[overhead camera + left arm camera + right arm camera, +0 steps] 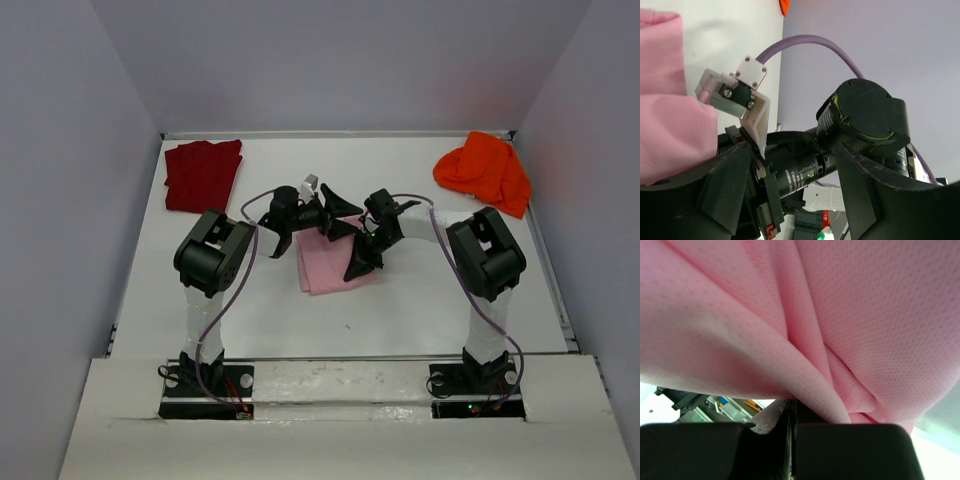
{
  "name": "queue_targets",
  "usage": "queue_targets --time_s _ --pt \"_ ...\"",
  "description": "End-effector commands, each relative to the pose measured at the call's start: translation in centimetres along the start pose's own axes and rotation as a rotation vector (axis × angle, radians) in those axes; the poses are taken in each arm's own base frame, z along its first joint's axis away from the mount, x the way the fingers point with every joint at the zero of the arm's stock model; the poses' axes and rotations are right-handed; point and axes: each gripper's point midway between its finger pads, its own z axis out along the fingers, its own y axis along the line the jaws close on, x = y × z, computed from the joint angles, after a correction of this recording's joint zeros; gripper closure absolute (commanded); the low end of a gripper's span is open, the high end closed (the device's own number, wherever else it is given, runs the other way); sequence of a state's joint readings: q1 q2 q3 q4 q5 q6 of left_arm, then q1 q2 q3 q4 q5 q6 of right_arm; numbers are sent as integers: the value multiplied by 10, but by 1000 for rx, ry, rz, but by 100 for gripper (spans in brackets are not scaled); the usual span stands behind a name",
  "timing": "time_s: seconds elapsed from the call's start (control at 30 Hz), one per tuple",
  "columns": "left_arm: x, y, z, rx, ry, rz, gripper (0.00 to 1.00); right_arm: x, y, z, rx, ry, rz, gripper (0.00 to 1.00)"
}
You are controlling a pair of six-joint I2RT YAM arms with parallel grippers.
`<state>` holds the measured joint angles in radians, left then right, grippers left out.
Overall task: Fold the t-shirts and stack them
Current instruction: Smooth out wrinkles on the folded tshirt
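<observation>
The light pink t-shirt [325,268] lies folded at the table's middle. My right gripper [358,264] presses down on its right part and is shut on a fold of the pink cloth [805,315], which fills the right wrist view above the closed jaws [792,426]. My left gripper [345,213] hovers open at the shirt's far edge, nothing between its fingers; in its wrist view the jaws [795,195] frame the right arm's wrist, with pink cloth [665,125] at the left. The dark red t-shirt [203,173] lies folded at the back left. The orange t-shirt [485,170] is crumpled at the back right.
The two wrists are close together over the pink shirt, with purple cables [250,200] looping off them. Grey walls [60,200] enclose the white table [400,320] on three sides. A raised rim [553,280] runs along its right edge.
</observation>
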<state>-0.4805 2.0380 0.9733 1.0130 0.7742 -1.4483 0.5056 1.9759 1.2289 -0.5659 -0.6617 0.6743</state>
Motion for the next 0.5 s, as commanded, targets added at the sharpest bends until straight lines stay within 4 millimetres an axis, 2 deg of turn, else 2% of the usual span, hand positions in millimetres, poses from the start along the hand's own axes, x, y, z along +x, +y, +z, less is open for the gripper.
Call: queue_targets --time_s 0.0,0.2,0.3,0.37,0.47 --pt "-9 4 8 -12 -16 55 22 -2 19 -12 -43 -46 -66 100" --pt "-21 20 17 -55 -41 42 22 0 20 -14 -49 -42 -75 100" --pt "-22 23 16 -68 -50 33 22 0 20 -13 -48 -40 -79 100" --pt "-22 16 14 -64 -66 48 21 1 19 -14 -49 -39 -84 100" --pt "-24 23 14 -97 -75 50 20 1 19 -13 -48 -37 -88 100"
